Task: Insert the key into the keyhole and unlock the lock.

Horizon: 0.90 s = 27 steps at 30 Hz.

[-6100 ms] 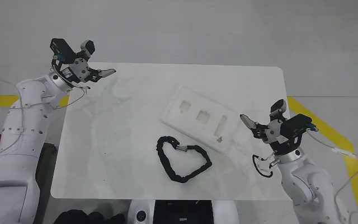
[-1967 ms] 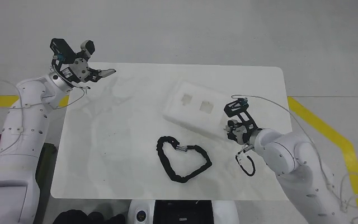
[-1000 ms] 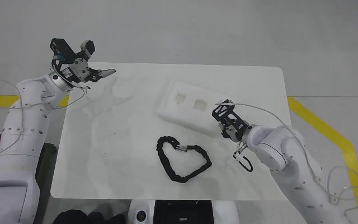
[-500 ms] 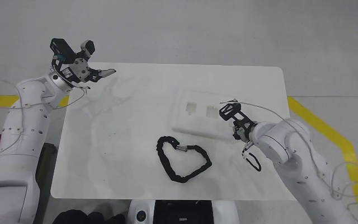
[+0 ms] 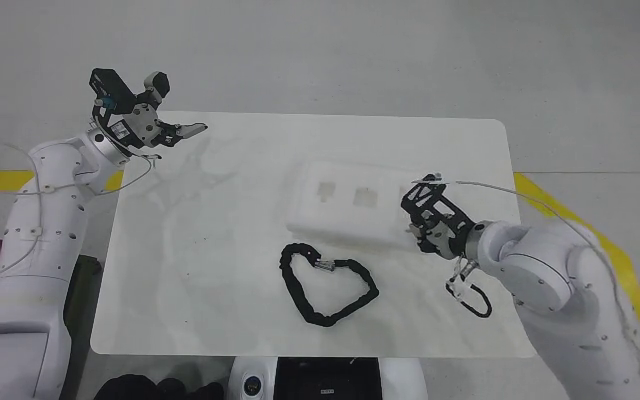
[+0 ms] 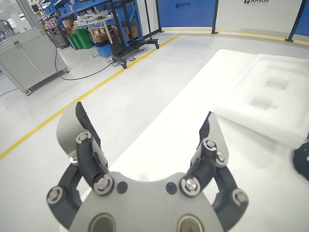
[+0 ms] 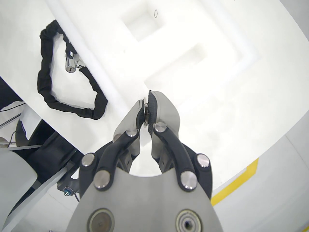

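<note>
**A:** Top view?
**B:** Left gripper [image 5: 190,128] is hanging by the table's [image 5: 200,290] far left corner. Right gripper [image 5: 415,228] is sitting at the right end of the foam tray [image 5: 335,212]. Chain lock [image 5: 328,285] is lying looped just in front of the foam tray.
**A:** Left wrist view?
**B:** Claw is gaping wide, gripping nothing.
**A:** Right wrist view?
**B:** Claw is pinching the key [image 7: 146,115] above the foam tray. Lock cylinder [image 7: 70,65] is lying well apart from it, keyhole end facing the camera.

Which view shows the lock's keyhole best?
Right wrist view: the keyhole faces it on the silver lock cylinder. In the top view the lock cylinder is a speck; the left wrist view catches some black chain.
</note>
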Available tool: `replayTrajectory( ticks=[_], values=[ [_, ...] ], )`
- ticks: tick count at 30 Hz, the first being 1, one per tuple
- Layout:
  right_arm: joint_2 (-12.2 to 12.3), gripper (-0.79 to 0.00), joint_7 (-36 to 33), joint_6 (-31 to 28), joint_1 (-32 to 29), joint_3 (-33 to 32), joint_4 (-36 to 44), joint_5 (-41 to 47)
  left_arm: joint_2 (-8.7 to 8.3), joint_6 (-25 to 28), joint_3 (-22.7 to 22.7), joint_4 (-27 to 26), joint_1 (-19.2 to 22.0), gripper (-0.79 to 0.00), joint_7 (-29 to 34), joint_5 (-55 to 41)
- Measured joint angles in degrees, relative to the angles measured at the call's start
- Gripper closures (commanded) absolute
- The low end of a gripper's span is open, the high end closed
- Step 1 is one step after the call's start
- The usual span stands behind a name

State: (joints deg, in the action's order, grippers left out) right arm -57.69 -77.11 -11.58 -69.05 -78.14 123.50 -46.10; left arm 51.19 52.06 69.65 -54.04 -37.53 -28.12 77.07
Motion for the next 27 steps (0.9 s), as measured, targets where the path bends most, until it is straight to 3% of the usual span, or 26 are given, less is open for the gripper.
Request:
replayTrajectory(
  ticks=[4, 9, 19, 23, 27],
  values=[
    [0.3, 0.0, 5.2, -1.7, -2.0, -3.0, 0.0, 1.2, 0.0, 0.0, 0.0, 0.0, 0.0, -0.785, 0.0, 0.0],
    [0.5, 0.0, 9.8, -2.4, -3.5, -2.8, -0.6, -4.8, 0.0, 0.0, 0.0, 0.0, 0.0, -0.785, 0.0, 0.0],
    [-0.6, 0.0, 5.2, 1.1, 2.3, 9.9, -9.4, -20.1, 0.0, 0.0, 0.0, 0.0, 0.0, -0.785, 0.0, 0.0],
    [-1.4, 0.0, 4.0, 0.9, 5.3, 13.0, -11.1, -15.3, 0.0, 0.0, 0.0, 0.0, 0.0, -0.785, 0.0, 0.0],
    [-1.5, 0.0, 5.1, 1.0, 5.9, 11.1, -10.4, -9.3, 0.0, 0.0, 0.0, 0.0, 0.0, -0.785, 0.0, 0.0]
  ],
)
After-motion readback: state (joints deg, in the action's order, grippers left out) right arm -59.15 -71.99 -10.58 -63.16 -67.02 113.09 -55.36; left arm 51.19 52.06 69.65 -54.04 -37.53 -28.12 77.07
